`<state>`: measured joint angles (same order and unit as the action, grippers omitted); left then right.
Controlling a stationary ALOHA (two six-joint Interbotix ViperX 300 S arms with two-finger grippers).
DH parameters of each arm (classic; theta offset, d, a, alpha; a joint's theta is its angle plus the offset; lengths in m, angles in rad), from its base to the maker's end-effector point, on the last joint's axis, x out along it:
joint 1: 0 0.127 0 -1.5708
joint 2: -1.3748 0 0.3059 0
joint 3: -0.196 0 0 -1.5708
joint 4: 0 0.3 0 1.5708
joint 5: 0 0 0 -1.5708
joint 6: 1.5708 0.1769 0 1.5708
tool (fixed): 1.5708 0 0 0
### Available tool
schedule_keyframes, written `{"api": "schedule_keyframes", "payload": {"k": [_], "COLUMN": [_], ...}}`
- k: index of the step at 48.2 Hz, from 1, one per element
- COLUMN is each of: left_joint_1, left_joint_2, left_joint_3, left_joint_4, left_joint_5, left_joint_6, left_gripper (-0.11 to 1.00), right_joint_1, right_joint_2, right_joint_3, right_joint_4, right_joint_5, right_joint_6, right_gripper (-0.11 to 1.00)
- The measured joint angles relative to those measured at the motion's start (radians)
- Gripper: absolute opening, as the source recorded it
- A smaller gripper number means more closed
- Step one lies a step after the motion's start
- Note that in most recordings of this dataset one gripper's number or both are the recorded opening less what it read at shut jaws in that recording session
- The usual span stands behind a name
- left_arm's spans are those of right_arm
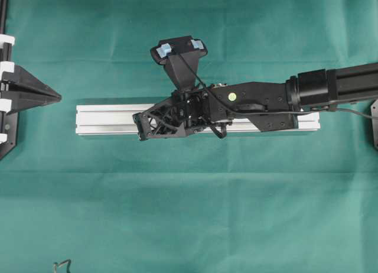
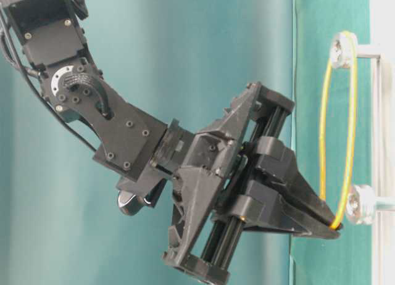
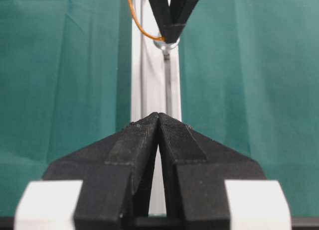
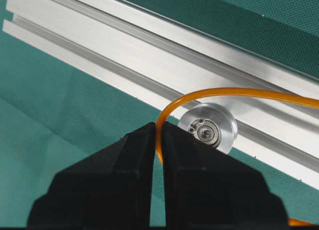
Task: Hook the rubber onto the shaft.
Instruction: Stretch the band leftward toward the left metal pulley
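I have my right gripper (image 4: 155,140) clenched on the rubber (image 4: 234,92), pinching the thin orange band between the fingertips at the lower middle of the right wrist view. I hold it there, just left of the shaft (image 4: 208,132) with its silver pulley, so the loop can be drawn around that wheel and drop into its groove. In the table-level view the band (image 2: 336,131) runs up the right side of the frame and already sits over the upper pulley (image 2: 340,49), while its lower end is caught in my fingertips right beside the lower pulley (image 2: 361,205). That is why it looks stretched: one end is seated and I carry the other. The aluminium rail (image 1: 106,119) lies across the middle of the overhead view on the green cloth (image 1: 189,214). My left gripper (image 3: 158,121) rests closed and empty at the bottom of its own view, clear of the work. I judge the remaining step is slipping the band past the lower wheel's rim.
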<state>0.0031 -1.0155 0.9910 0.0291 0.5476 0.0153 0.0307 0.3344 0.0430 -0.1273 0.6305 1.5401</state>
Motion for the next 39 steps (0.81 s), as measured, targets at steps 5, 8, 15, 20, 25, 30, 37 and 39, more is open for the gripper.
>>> {"api": "schedule_keyframes", "payload": {"k": [5,8,15,20,25,30,37,39], "left_joint_1": [0.002,0.002,0.000,0.002,0.002,0.002,0.002,0.002], "left_joint_2": [0.000,0.000,0.000,0.000,0.000,0.000,0.000,0.000], "left_joint_3": [0.000,0.000,0.000,0.000,0.000,0.000,0.000,0.000], "left_joint_4": [0.002,0.002,0.002,0.000,0.000,0.002,0.002,0.002], "left_joint_5": [0.000,0.000,0.000,0.000,0.000,0.000,0.002,0.002], "left_joint_6": [0.000,0.000,0.000,0.000,0.000,0.000,0.000,0.000], "left_gripper": [0.02,0.02,0.02,0.02,0.02,0.02,0.02,0.02], "right_joint_1": [-0.002,-0.003,-0.009,-0.009,-0.011,-0.014,-0.017,-0.017], "right_joint_2": [0.000,0.000,0.003,0.009,0.014,0.017,0.031,0.035], "right_joint_3": [0.000,0.000,0.000,0.000,0.000,0.000,-0.014,-0.020], "right_joint_4": [0.008,0.017,0.037,0.044,0.046,0.046,0.046,0.046], "right_joint_5": [0.000,0.000,-0.003,-0.005,-0.006,-0.006,-0.006,-0.006], "right_joint_6": [0.000,0.000,-0.011,-0.012,-0.011,-0.011,-0.014,-0.012], "right_gripper": [0.07,0.07,0.07,0.07,0.07,0.07,0.07,0.07]}}
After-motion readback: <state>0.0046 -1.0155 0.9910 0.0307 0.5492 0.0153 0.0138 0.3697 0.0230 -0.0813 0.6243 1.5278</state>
